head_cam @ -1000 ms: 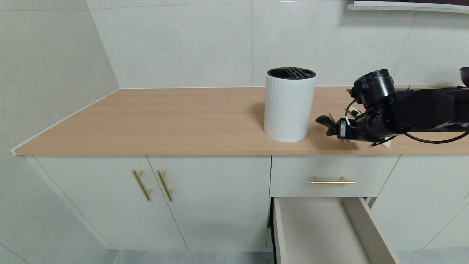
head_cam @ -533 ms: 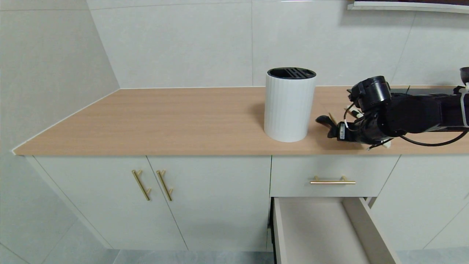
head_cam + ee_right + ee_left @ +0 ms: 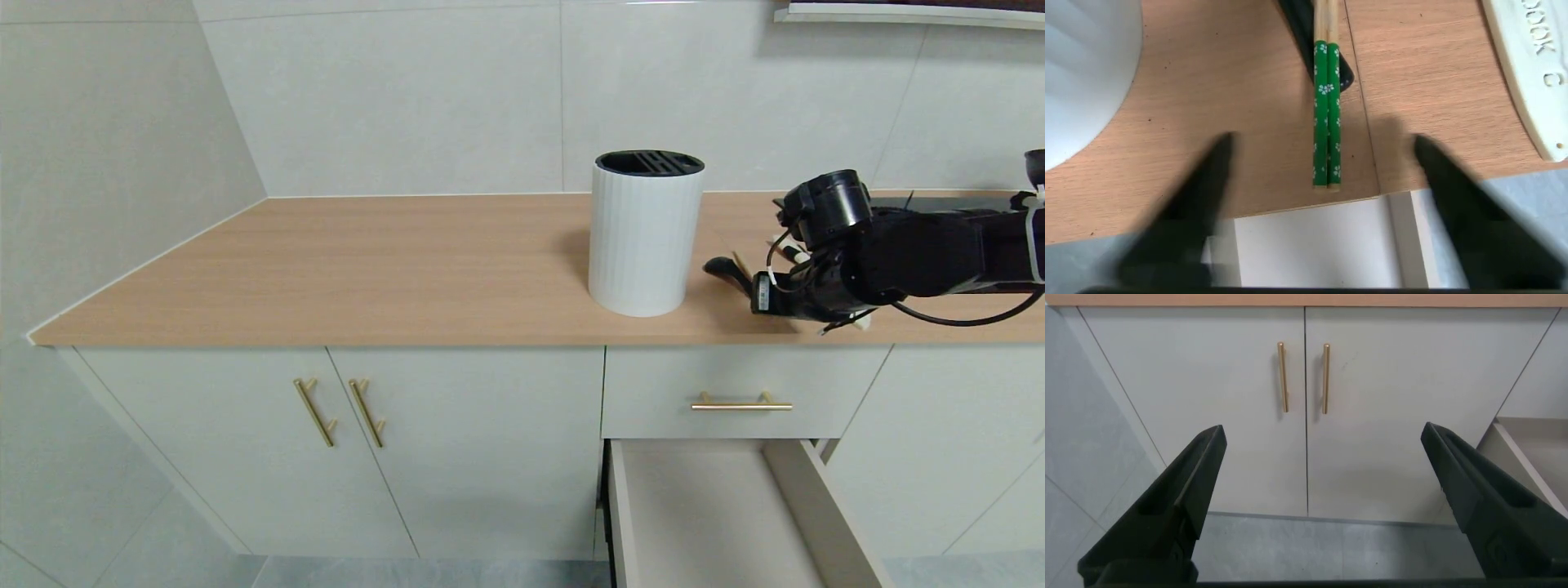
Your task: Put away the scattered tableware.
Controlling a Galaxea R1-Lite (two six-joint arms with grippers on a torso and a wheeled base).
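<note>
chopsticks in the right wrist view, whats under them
The chopsticks lie flat on the wooden counter, green ends near its edge. Farther along they cross a black utensil, which shows on both sides of them; the part directly beneath them is covered.

The countertop [image 3: 408, 261] is matt wood-grain — the holder [image 3: 645, 245] ribbed matt white, the 2 chopsticks [image 3: 1327, 98] wooden.
</note>
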